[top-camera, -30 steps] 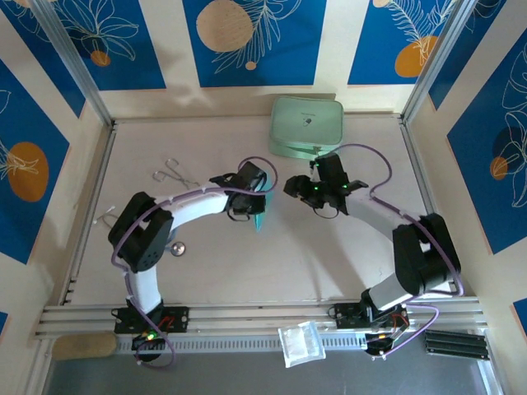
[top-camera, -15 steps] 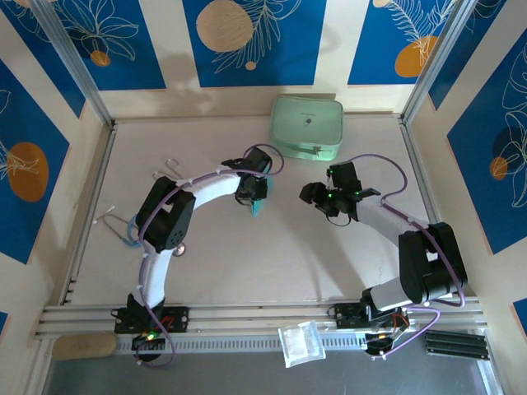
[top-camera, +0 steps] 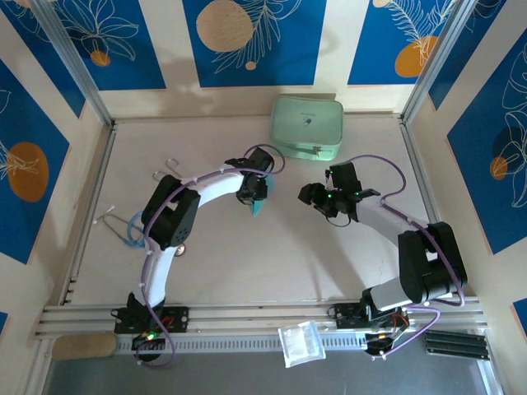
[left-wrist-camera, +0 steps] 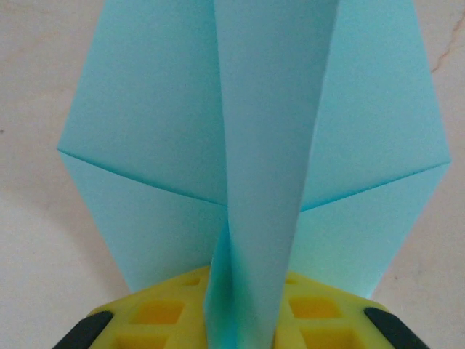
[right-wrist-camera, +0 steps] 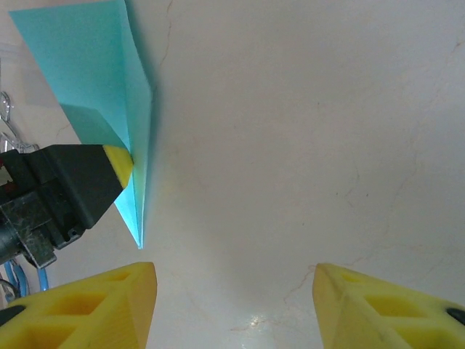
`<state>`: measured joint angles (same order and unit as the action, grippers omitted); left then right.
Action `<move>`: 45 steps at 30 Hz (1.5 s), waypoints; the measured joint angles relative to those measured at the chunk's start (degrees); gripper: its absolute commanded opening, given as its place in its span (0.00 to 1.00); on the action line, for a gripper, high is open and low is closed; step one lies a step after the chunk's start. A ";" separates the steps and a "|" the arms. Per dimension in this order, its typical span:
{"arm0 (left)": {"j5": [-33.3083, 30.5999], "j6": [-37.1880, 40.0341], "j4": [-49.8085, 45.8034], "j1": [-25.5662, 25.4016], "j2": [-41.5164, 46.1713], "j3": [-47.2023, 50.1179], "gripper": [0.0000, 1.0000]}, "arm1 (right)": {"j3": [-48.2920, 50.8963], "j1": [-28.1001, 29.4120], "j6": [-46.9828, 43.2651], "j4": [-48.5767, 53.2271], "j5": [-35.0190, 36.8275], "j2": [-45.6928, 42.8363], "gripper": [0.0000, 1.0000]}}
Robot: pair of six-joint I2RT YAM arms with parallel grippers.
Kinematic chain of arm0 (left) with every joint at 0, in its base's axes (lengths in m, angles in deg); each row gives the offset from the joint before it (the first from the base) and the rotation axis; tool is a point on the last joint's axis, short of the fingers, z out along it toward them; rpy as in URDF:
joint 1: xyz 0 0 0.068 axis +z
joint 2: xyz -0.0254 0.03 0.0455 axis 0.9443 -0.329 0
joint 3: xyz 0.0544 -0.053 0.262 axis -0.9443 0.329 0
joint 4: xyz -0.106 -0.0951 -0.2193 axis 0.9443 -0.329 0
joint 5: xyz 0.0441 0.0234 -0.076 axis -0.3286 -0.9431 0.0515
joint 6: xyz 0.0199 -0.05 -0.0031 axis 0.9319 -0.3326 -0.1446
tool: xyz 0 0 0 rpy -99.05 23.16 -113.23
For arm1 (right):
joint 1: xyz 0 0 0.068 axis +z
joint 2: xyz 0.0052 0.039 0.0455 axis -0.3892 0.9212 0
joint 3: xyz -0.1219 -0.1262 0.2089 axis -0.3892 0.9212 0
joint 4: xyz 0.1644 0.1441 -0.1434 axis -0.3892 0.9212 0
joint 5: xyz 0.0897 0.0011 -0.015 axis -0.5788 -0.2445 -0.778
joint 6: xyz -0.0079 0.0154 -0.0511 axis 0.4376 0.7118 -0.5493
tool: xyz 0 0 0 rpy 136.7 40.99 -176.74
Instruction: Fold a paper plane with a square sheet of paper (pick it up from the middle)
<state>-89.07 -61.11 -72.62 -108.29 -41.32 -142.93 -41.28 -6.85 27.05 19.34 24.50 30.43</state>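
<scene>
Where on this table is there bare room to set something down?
Bare: the table's near strip between the arm bases, and the far strip left of the mint-green case. Crowded: the middle, where the left gripper holds the paper plane near the right gripper, and the left edge with small tools.

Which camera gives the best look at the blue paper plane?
The left wrist view: the plane is close up, creases sharp. The right wrist view catches it side-on at upper left; from the top it is a small blue sliver.
</scene>
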 measured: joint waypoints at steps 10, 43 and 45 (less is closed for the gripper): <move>-1.51 -2.10 -0.96 -0.28 -1.77 -2.64 0.36 | 0.00 0.00 0.00 -0.17 -0.44 1.11 0.59; -9.27 -5.95 -6.71 -2.01 3.96 -8.44 0.47 | -1.18 0.00 -0.02 0.50 0.35 2.21 0.64; -9.81 -5.99 -6.40 -2.01 6.10 -7.89 0.48 | -1.92 0.00 -0.24 1.44 1.11 2.01 0.66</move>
<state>-98.89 -67.10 -79.03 -110.30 -35.22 -150.82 -43.20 -6.85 26.81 20.78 25.62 32.44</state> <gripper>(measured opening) 0.467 0.638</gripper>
